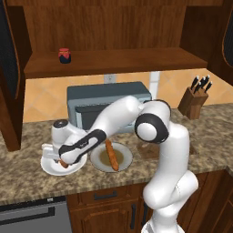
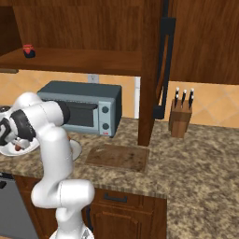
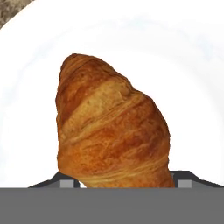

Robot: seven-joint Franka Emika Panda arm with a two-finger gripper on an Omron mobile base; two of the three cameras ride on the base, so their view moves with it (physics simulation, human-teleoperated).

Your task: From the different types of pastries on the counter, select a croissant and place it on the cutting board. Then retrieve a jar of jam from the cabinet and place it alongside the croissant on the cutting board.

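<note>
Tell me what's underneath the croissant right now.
A white plate lies under the croissant; the plate rests on the counter. The end effector straddles the croissant's near end, whose underside is covered.

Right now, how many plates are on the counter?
2. A white plate under the gripper holds the croissant; beside it, a second plate holds the long bread stick. The arm may hide others.

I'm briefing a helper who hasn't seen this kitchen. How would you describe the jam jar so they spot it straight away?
Look at the dark wooden wall cabinet above the grey toaster oven. On its wide open shelf, toward the left end, stands the jar of jam. It is small and squat, nearly black with a red lid, the one object on that shelf.
</note>
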